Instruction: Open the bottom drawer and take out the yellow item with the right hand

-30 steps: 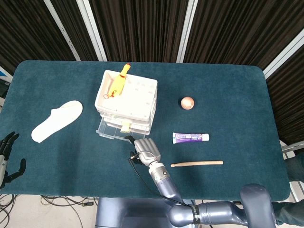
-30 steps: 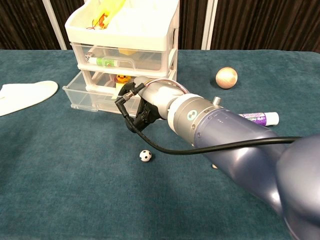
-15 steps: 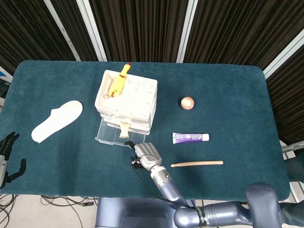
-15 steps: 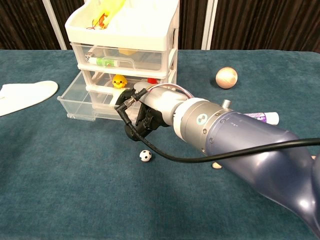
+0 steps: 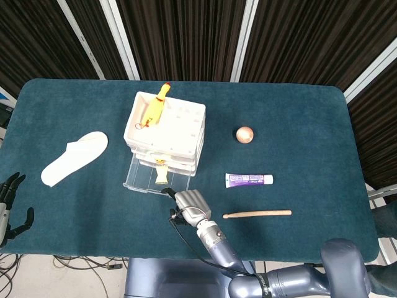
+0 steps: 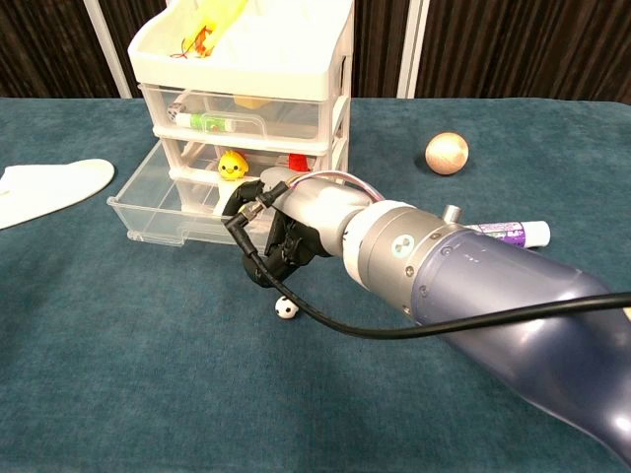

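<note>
The white three-drawer unit stands left of the table's middle. Its clear bottom drawer is pulled well out toward me. A small yellow duck sits in that drawer near the cabinet; in the head view the yellow duck shows in the open bottom drawer. My right hand is at the drawer's front right corner, fingers curled on its front edge. From above, the right hand lies just in front of the drawer. My left hand hangs off the table's near left corner, fingers apart.
A yellow rubber chicken lies on top of the unit. A tiny soccer ball sits under my right hand. A wooden ball, a purple tube and a wooden stick lie to the right; a white slipper lies left.
The bottom drawer has slid further out toward me with my right hand drawing back along with it, uncovering the yellow duck. The left hand has stayed still.
</note>
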Tool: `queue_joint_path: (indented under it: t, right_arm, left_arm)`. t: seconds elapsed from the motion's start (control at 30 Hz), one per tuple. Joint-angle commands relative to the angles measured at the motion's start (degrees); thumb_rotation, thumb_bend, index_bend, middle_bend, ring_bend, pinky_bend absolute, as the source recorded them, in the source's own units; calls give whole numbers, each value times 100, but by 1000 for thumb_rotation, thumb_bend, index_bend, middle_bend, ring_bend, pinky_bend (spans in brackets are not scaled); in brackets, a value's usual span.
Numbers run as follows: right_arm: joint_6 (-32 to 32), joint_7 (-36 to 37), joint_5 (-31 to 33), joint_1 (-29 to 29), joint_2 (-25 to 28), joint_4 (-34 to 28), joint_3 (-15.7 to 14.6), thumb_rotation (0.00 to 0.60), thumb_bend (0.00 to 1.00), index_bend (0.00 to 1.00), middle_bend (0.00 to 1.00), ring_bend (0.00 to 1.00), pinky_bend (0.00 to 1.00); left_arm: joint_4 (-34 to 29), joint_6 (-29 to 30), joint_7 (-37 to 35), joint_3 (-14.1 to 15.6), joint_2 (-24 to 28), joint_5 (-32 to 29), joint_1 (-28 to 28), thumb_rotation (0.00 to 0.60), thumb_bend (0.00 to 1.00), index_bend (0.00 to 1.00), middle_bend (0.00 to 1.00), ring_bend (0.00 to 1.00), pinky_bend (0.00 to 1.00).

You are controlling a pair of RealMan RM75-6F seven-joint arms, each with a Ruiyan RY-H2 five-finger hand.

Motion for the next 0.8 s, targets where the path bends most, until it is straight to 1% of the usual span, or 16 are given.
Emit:
queue_joint_path:
  t: [0.03,0.2,0.33,0.47,0.53,0.63,0.73,0.8]
  right_arm:
    - [32,8,-34,-11,24,-57,-14,600,574,243,1000,1000,1000]
    - [111,135,-185,-73,105,-279,-7,600,570,185,1000,1000,1000]
    - [82,434,-339,-166,221,-540,46,600,550,177,1000,1000,1000]
    - [5,687,-543,-203,433,-730,199,600,505,185,1000,1000,1000]
    - [-150,751,-750,-154,641,-770,285,600,448,195,1000,1000,1000]
    - [-448,498,-978,47,993,-581,315,600,356,185,1000,1000,1000]
    - [-582,-20,-1274,341,1225,-276,311,600,294,184,1000,1000,1000]
    - [-658,-205,-1440,479,1306,-160,297,600,272,183,1000,1000,1000]
  left_arm:
    - [0,-2,2,1,0,-2,-1,600,514,19,0,0,0]
    - [-2,-2,15,-1,-3,-5,-1,600,514,19,0,0,0]
    - [0,-4,20,-1,-6,-9,-2,600,514,19,0,0,0]
    - [-5,-4,18,3,-3,0,-2,600,514,19,0,0,0]
    - [-6,-2,20,7,-3,9,-2,600,514,19,0,0,0]
    - [-12,-15,39,8,-8,3,-7,600,514,19,0,0,0]
    - [-24,-14,60,14,-12,16,-9,600,514,19,0,0,0]
    - [-27,-16,70,15,-12,11,-9,600,514,19,0,0,0]
